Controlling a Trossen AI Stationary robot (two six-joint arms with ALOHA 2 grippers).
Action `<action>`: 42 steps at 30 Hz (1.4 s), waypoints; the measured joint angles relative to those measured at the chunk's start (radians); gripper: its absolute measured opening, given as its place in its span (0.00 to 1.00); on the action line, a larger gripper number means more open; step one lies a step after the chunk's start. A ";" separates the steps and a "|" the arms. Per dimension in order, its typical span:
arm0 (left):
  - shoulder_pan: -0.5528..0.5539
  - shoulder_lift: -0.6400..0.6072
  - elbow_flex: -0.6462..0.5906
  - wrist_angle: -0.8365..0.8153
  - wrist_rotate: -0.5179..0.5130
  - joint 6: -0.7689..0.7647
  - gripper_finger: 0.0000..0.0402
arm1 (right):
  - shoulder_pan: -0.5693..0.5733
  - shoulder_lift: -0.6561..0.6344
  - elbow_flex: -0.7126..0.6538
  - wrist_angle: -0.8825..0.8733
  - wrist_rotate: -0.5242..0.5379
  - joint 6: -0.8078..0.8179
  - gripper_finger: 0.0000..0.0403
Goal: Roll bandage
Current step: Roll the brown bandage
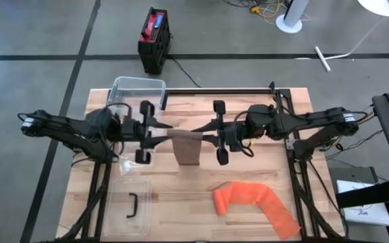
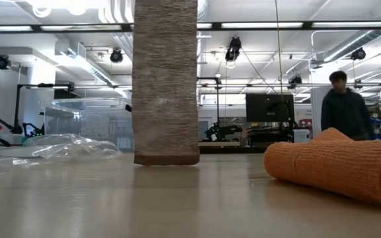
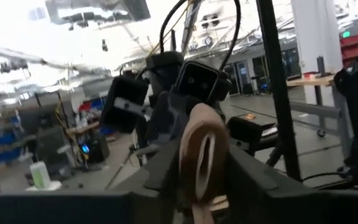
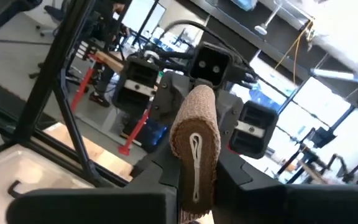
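Observation:
A brown bandage is partly wound into a roll [image 1: 185,135] held high over the table's middle. Its loose strip [image 2: 166,79] hangs straight down, and the lower end [image 2: 167,158] rests on the tabletop. My right gripper [image 1: 206,137] comes in level from the table's right and is shut on the roll's right end [image 4: 194,149]. My left gripper [image 1: 167,133] faces it from the table's left, at the roll's other end [image 3: 204,158]. An orange bandage [image 1: 255,202] lies loose on the table at the near right. My right gripper pinches the roll's right end [image 4: 197,106] between its two fingers [image 4: 229,177]. The fingers come level from the table's right. The roll lies level and clear of the table, and its strip hangs below it down to the wood.
A clear plastic box [image 1: 139,91] stands at the far left, its clear lid with a black handle [image 1: 131,206] at the near left, and crumpled plastic [image 1: 128,164] lies between them. A black frame bar [image 1: 221,90] runs along the far edge. A person [image 2: 344,109] stands in the room beyond.

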 joint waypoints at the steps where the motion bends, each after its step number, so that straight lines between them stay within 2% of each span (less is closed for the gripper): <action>1: 0.000 -0.015 0.000 -0.017 -0.001 -0.024 0.32 | 0.001 -0.004 0.000 0.001 -0.003 -0.021 0.09; 8: 0.001 -0.145 0.000 -0.157 -0.014 -0.255 0.60 | 0.004 -0.019 0.000 -0.001 -0.034 -0.169 0.09; 13: 0.004 -0.199 0.015 -0.221 -0.008 -0.420 0.74 | 0.002 -0.020 0.000 0.002 -0.065 -0.254 0.09; 18: 0.008 -0.183 0.040 -0.257 -0.003 -0.497 0.80 | 0.002 -0.013 0.000 0.000 -0.078 -0.414 0.09; 21: 0.014 -0.153 0.060 -0.295 -0.002 -0.505 0.79 | 0.002 -0.009 0.000 0.003 -0.082 -0.515 0.09; 25: 0.018 -0.116 0.075 -0.323 -0.002 -0.496 0.77 | 0.002 -0.005 0.000 0.002 -0.097 -0.552 0.09; 30: 0.018 -0.097 0.073 -0.340 -0.002 -0.386 0.73 | 0.002 -0.006 0.000 0.025 -0.096 -0.425 0.09; 34: 0.017 -0.086 0.070 -0.346 -0.015 -0.294 0.71 | -0.001 -0.007 0.000 0.083 -0.088 -0.175 0.09; 38: 0.017 -0.051 0.068 -0.320 -0.046 -0.232 0.69 | 0.000 -0.007 0.000 0.091 -0.022 -0.001 0.09; 42: 0.017 -0.012 0.067 -0.259 -0.047 -0.178 0.68 | -0.001 -0.006 0.000 0.085 0.050 0.089 0.10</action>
